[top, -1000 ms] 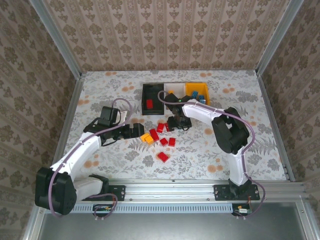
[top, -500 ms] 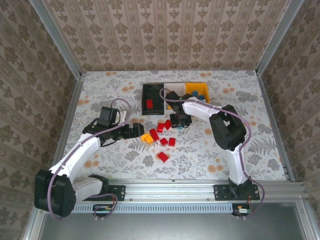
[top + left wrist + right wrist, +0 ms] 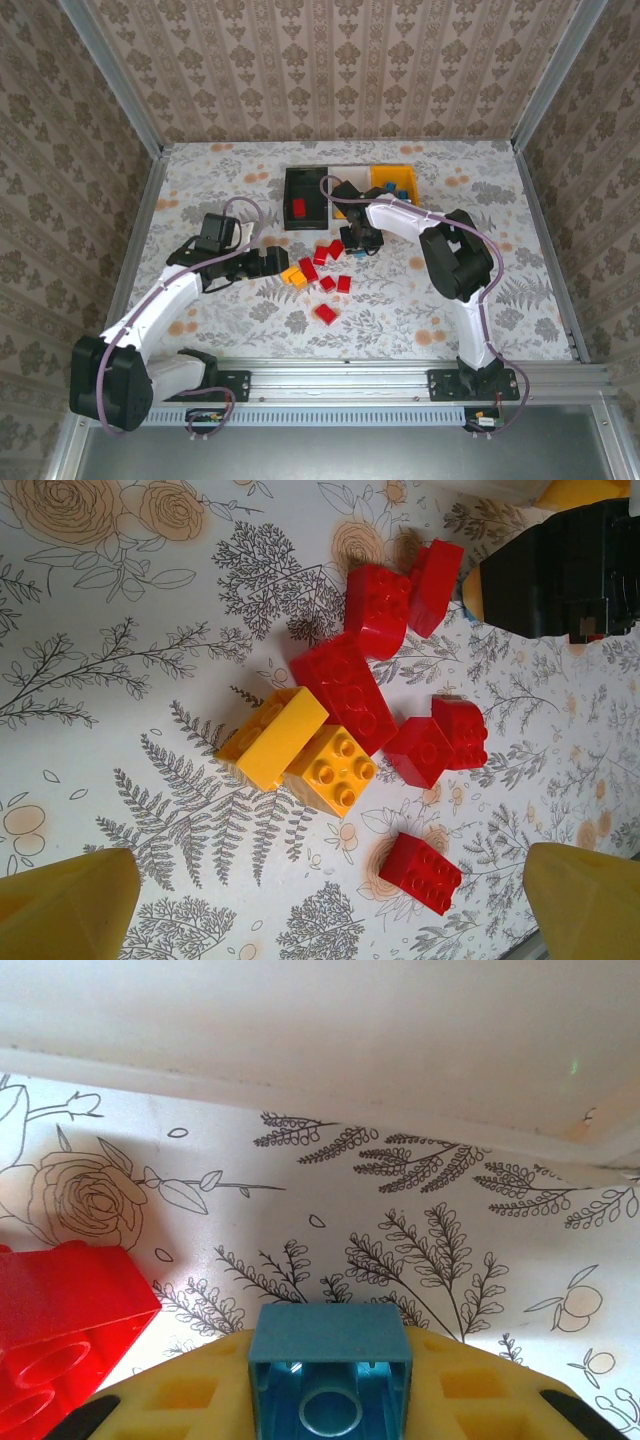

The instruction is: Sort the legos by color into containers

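- Grip first: the right gripper [image 3: 356, 243] has its jaws closed on a blue brick [image 3: 330, 1380], which sits square between the yellow fingers [image 3: 180, 1400], low over the table [image 3: 200, 170].
- I judge that the brick is taken by two flat sides so that it cannot turn. It should go into the yellow bin [image 3: 395, 169], where other blue pieces [image 3: 401, 192] already lie.
- The wall of the white bin [image 3: 300, 1020] rises just in front of this gripper, so I think the brick must go up before it can pass over a rim. A red brick [image 3: 60, 1330] lies just beside one finger.
- The left gripper [image 3: 278, 262] has its jaws wide open and hovers above the pile, probably ready for a pick.
- In the pile, two yellow bricks [image 3: 300, 750] touch each other and a large red one [image 3: 345, 685], so a finger finds little room there. A single red brick [image 3: 420, 872] at the edge has free table around it and looks easier.
- The black bin [image 3: 305, 185] holds one red piece [image 3: 298, 207]. The three bins stand in a row at the far side, close together.
- Both grippers work near each other at the pile. Open table lies to the left and to the right.
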Controlling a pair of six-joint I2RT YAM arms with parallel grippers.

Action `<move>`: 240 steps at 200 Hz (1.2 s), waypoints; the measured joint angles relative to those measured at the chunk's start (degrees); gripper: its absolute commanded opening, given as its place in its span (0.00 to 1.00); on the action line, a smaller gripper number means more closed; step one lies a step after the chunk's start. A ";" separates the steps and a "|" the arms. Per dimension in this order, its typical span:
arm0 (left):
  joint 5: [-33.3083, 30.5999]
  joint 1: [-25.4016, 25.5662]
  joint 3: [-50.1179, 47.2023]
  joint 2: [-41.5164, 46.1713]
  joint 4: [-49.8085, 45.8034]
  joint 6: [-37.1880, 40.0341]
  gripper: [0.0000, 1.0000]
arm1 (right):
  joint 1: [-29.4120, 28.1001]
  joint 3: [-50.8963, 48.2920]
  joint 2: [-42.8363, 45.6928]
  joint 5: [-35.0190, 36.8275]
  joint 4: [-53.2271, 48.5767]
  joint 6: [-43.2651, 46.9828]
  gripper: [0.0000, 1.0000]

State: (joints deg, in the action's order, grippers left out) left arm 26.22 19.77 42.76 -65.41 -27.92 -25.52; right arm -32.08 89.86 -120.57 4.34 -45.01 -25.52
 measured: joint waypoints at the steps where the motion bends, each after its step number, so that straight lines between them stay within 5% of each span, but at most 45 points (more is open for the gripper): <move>1: 0.00 0.00 0.00 0.00 0.00 0.00 1.00 | 0.00 -0.02 0.00 0.00 0.02 0.00 0.28; 105: 1.46 0.00 0.00 -3.19 1.49 0.04 1.00 | 0.20 -1.75 16.35 0.22 -0.61 -0.20 0.25; 150: 2.23 0.00 -0.22 -3.23 2.45 0.02 1.00 | 0.11 1.90 23.15 5.73 -0.04 1.44 0.27; 240: 2.99 0.00 -0.37 -2.99 2.67 0.02 1.00 | 14.14 24.24 5.44 5.97 -2.12 6.32 0.26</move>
State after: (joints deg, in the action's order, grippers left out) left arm 29.21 19.77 42.39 -68.40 -25.26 -25.50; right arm -17.93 114.10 -115.13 10.31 -47.13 -19.20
